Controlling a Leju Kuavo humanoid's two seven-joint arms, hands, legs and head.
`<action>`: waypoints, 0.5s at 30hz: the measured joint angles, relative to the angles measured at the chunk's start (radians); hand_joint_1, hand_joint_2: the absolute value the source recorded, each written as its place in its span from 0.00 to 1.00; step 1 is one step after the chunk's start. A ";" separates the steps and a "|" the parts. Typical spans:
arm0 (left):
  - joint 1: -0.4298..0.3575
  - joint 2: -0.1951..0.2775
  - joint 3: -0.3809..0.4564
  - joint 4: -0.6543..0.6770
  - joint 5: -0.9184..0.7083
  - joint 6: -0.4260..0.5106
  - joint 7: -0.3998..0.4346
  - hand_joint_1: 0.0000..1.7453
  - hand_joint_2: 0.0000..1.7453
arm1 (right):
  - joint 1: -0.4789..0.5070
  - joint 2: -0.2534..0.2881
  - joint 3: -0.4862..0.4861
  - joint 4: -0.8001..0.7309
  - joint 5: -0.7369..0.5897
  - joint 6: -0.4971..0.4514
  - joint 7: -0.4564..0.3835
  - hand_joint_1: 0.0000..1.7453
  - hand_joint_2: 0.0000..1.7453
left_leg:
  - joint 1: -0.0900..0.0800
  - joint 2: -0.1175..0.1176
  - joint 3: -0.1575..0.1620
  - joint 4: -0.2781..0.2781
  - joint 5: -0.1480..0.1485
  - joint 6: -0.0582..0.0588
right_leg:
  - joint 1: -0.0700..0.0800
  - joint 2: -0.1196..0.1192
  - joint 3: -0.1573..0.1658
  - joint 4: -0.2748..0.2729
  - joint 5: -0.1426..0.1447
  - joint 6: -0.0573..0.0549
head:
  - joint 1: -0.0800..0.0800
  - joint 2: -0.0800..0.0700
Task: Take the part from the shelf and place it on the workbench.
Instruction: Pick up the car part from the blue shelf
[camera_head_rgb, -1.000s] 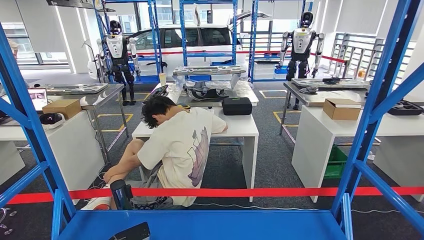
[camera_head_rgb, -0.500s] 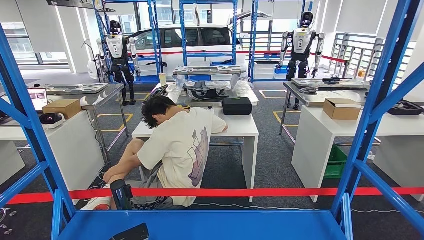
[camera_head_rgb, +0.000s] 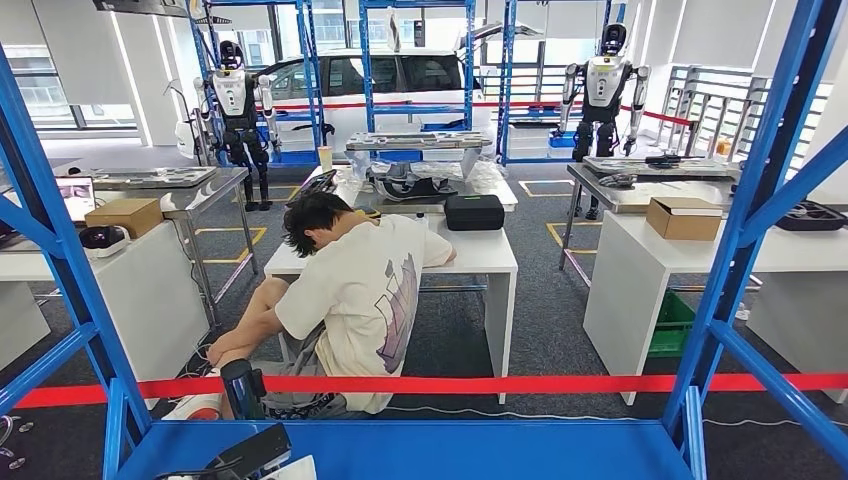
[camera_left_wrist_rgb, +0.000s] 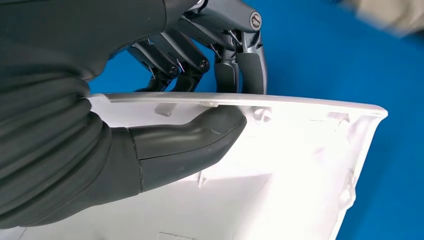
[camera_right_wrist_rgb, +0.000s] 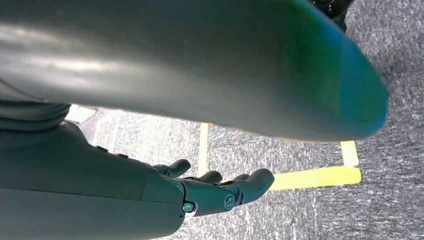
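So the left robot hand (camera_left_wrist_rgb: 200, 90) has the white plastic part (camera_left_wrist_rgb: 280, 165) pinched along its top edge: the thick grey thumb (camera_left_wrist_rgb: 200, 137) is pressed flat against the inner face and the darker fingers (camera_left_wrist_rgb: 245, 67) curl down over the other side of the rim. The part sits just above the blue shelf (camera_left_wrist_rgb: 325, 55), and I can't tell if its lower end touches the deck. From the head view you catch the left robot hand at the near edge of the shelf (camera_head_rgb: 450, 450), with a white corner of the part (camera_head_rgb: 290, 468) right beside it.

The right robot hand (camera_right_wrist_rgb: 220, 190) hangs low over grey carpet (camera_right_wrist_rgb: 390, 210) with yellow tape lines (camera_right_wrist_rgb: 315, 177), fingers loosely curled and apart, holding nothing.

Past the shelf a person (camera_head_rgb: 350, 290) is crouched behind a red barrier tape (camera_head_rgb: 500, 384), next to a white table (camera_head_rgb: 480, 255).
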 joint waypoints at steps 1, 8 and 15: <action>-0.007 0.000 0.000 -0.011 -0.003 0.011 0.002 1.00 1.00 | 0.000 0.000 0.000 0.000 -0.001 0.000 0.001 0.00 0.00 | 0.000 0.000 0.000 0.000 0.000 0.000 | 0.000 0.000 0.000 0.000 0.000 0.000 | 0.000 0.000; -0.041 -0.001 0.000 -0.078 -0.027 0.060 0.017 1.00 1.00 | 0.000 -0.001 -0.002 0.000 -0.007 0.000 0.002 0.00 0.00 | 0.000 0.000 0.000 0.000 0.000 0.000 | 0.000 0.000 0.000 0.000 0.000 0.000 | 0.000 0.000; -0.018 -0.006 0.012 -0.282 -0.086 0.164 0.053 1.00 1.00 | 0.002 -0.001 -0.013 0.000 -0.025 0.000 -0.002 0.00 0.00 | -0.001 -0.001 -0.001 0.001 -0.001 0.001 | -0.001 -0.001 0.000 -0.001 0.000 0.001 | 0.000 0.000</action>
